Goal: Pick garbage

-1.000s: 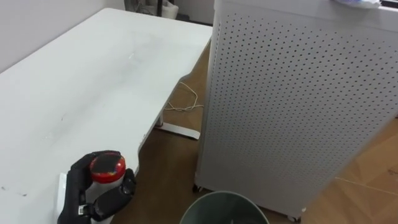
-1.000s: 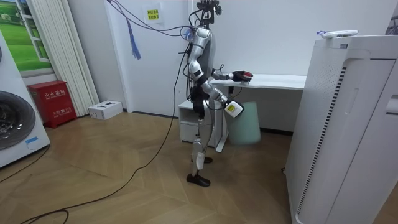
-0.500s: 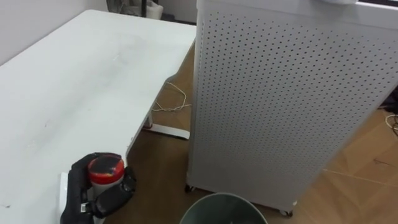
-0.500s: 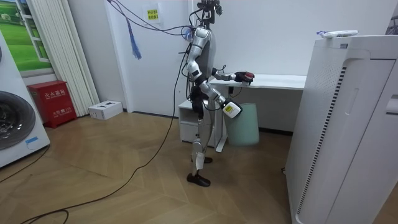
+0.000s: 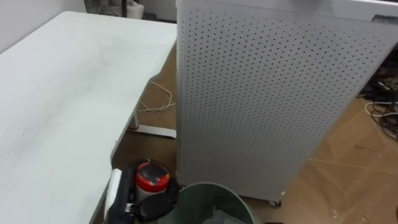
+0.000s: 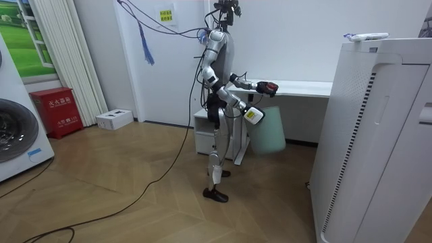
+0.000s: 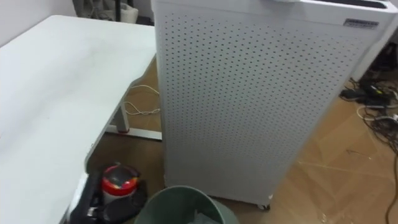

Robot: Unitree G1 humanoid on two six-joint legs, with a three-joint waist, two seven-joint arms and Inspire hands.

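Note:
A small container with a red cap (image 5: 152, 177) sits in my black left hand (image 5: 127, 195), whose fingers curl round it. The hand holds it just past the white table's (image 5: 56, 93) right edge, beside the left rim of the grey-green waste bin (image 5: 208, 186) held up off the floor by my right hand. In the right eye view the red-capped container (image 7: 119, 178) shows left of the bin (image 7: 186, 202). The room view has me standing at the table's end, left hand (image 6: 267, 87) stretched out over the pale green bin (image 6: 268, 132). My right hand (image 6: 254, 116) hangs lower, holding the bin.
A tall white perforated cabinet (image 5: 261, 93) on castors stands right behind the bin. A thin white cord (image 5: 155, 102) lies on the wood floor between table and cabinet. Dark cables (image 5: 382, 112) lie at the far right. A small drawer unit (image 6: 206, 138) stands under the table.
My left hand has carried the red-capped container rightward off the table top to the bin's rim. The eye view has swung right too.

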